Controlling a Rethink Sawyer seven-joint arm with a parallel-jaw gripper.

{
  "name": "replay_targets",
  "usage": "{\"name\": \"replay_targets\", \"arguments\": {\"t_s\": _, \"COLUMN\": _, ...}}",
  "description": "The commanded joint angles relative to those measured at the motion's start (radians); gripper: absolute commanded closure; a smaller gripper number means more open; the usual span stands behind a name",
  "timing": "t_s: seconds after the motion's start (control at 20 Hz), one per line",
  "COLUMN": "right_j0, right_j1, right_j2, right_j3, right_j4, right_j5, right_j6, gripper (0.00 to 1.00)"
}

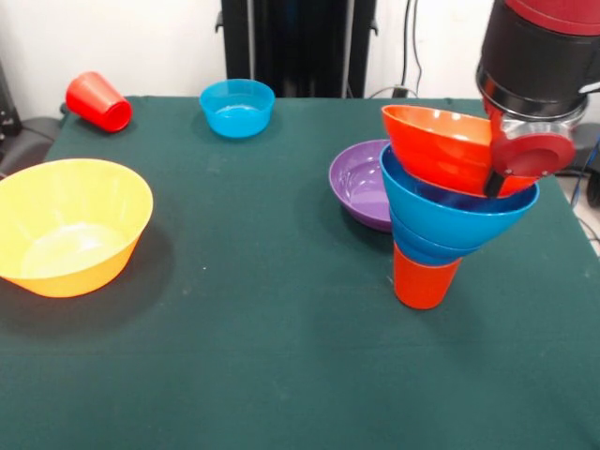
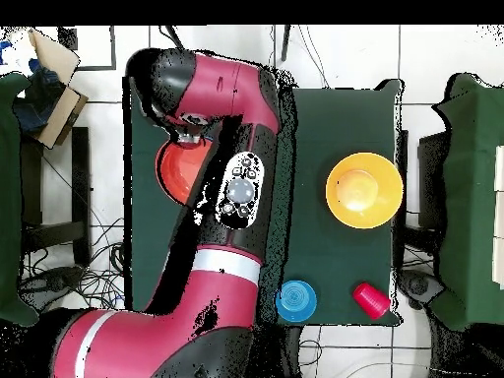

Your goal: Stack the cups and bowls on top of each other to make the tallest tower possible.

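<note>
Atop the tower (image 1: 441,220), orange-red bowl (image 1: 441,145), rim against fingers (image 1: 495,178)

Dark green table cloth (image 1: 281,356), yellow-orange bowl (image 1: 70,225), red cup (image 1: 98,101) on its side, light blue bowl (image 1: 237,107), purple bowl (image 1: 361,184), tower (image 1: 450,202) of orange cup, two blue bowls and orange-red bowl, red and black arm (image 2: 226,197)

Bowls and cups looked glossy smooth plastic — yellow-orange bowl (image 1: 70,225), purple bowl (image 1: 361,183), red cup (image 1: 98,100). Table cover (image 1: 262,356) was matt green cloth. Arm shell (image 2: 231,108) — shiny red plastic.
</note>
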Motion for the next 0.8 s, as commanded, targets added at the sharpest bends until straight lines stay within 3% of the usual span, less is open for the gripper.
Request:
{"name": "replay_targets", "arguments": {"t_s": 0.05, "right_j0": -0.033, "right_j1": -0.035, "right_j2": 0.116, "right_j3": 0.148, "right_j4": -0.088, "right_j5": -0.015, "right_j6": -0.269, "gripper": 1.00}}
{"name": "replay_targets", "arguments": {"t_s": 0.35, "right_j0": -0.057, "right_j1": -0.063, "right_j2": 0.148, "right_j3": 0.211, "right_j4": -0.110, "right_j5": -0.063, "right_j6": -0.305, "gripper": 1.00}}
{"name": "replay_targets", "arguments": {"t_s": 0.8, "right_j0": -0.083, "right_j1": -0.061, "right_j2": 0.232, "right_j3": 0.209, "right_j4": -0.114, "right_j5": -0.142, "right_j6": -0.316, "gripper": 1.00}}
